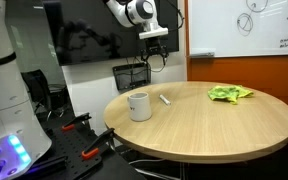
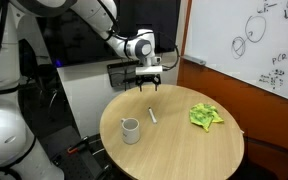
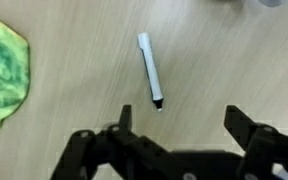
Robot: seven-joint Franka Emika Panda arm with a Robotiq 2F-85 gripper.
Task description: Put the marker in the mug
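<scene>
A white marker (image 3: 150,69) with a dark tip lies flat on the round wooden table; it also shows in both exterior views (image 1: 165,99) (image 2: 152,115). A white mug (image 1: 139,105) (image 2: 130,130) stands upright near the table's edge, apart from the marker. My gripper (image 3: 181,118) is open and empty, hovering above the table past the marker; in both exterior views (image 1: 153,45) (image 2: 150,83) it hangs above the far side of the table.
A crumpled green cloth (image 3: 2,72) (image 1: 229,93) (image 2: 204,115) lies on the table (image 1: 234,125), to the side of the marker. A whiteboard (image 2: 254,45) stands behind. A black basket (image 1: 131,75) sits beyond the table edge.
</scene>
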